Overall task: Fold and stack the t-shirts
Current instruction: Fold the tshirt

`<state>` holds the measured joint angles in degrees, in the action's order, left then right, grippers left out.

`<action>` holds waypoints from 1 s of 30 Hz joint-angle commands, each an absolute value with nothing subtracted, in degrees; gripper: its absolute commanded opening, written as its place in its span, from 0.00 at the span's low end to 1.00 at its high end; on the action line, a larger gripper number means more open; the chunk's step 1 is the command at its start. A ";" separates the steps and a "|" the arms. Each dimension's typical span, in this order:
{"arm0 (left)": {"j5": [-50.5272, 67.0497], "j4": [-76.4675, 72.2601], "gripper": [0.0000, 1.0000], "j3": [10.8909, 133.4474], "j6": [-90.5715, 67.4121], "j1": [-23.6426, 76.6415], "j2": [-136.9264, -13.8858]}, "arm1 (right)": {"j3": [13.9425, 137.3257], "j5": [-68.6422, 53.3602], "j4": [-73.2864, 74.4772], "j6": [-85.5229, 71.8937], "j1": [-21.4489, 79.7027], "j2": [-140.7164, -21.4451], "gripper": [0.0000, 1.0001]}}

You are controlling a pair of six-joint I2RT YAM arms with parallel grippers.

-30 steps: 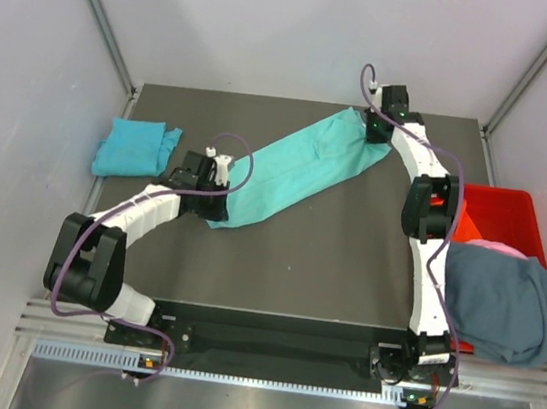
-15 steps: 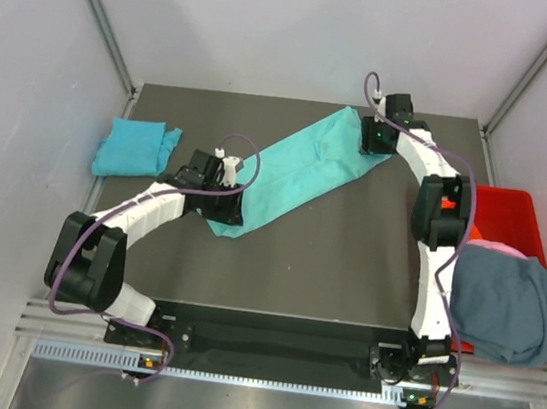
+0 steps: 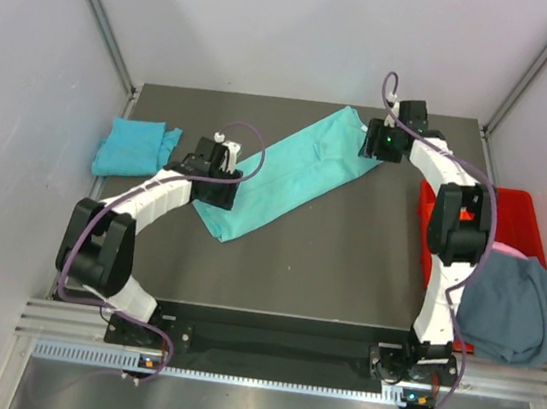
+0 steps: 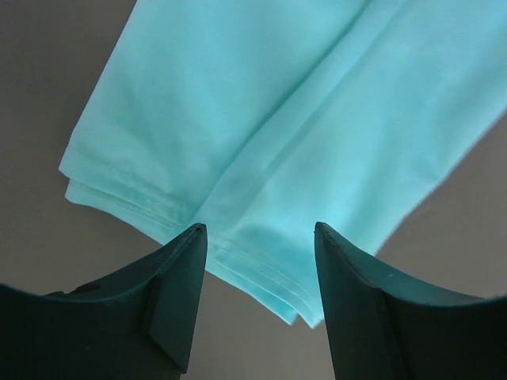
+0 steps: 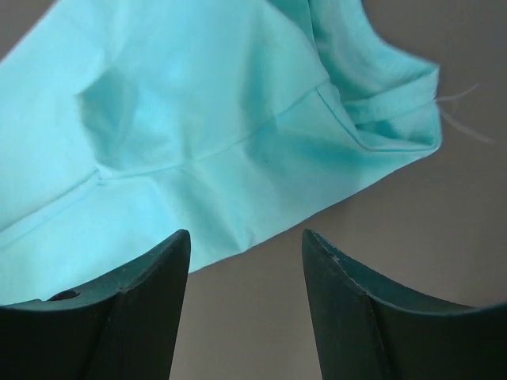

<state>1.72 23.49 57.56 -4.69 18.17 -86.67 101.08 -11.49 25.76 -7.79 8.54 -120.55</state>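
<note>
The mint-teal shirt [image 3: 293,172], folded into a long strip, lay slantwise across the dark surface [image 3: 346,265], from near left to far right. The left fingers [image 4: 170,309] stood apart above its hemmed near end, gripping nothing. The right fingers [image 5: 135,309] stood apart over the far end, also gripping nothing. A folded cyan-blue shirt [image 3: 135,149] sat at the surface's left edge. A grey-blue shirt [image 3: 513,302] hung draped over the red crate [image 3: 515,211] on the right.

The table [image 3: 349,245] bears a mint-teal shirt [image 3: 288,171]; cyan shirt [image 3: 135,146] perhaps overhangs.
</note>
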 commanded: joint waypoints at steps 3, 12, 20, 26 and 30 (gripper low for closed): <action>-6.59 22.15 0.62 61.08 -2.46 16.70 -92.80 | 98.88 -18.97 24.35 -14.41 4.40 -125.33 0.57; -8.61 20.83 0.63 62.84 -1.23 12.48 -96.85 | 99.75 -24.69 22.68 -18.89 0.44 -129.90 0.56; -6.86 21.00 0.62 65.91 -1.84 6.33 -102.47 | 103.36 -32.42 18.91 -24.60 -2.46 -137.01 0.54; -3.78 22.85 0.55 68.46 -3.16 3.87 -106.87 | 105.29 -32.26 18.81 -25.40 -2.64 -139.48 0.42; -1.41 24.69 0.45 70.66 -3.87 2.90 -109.60 | 105.73 -31.99 18.81 -25.40 -3.07 -139.83 0.27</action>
<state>-3.01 23.83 69.19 -3.11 3.86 -106.78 105.10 -34.22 16.84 -25.63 -2.31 -136.77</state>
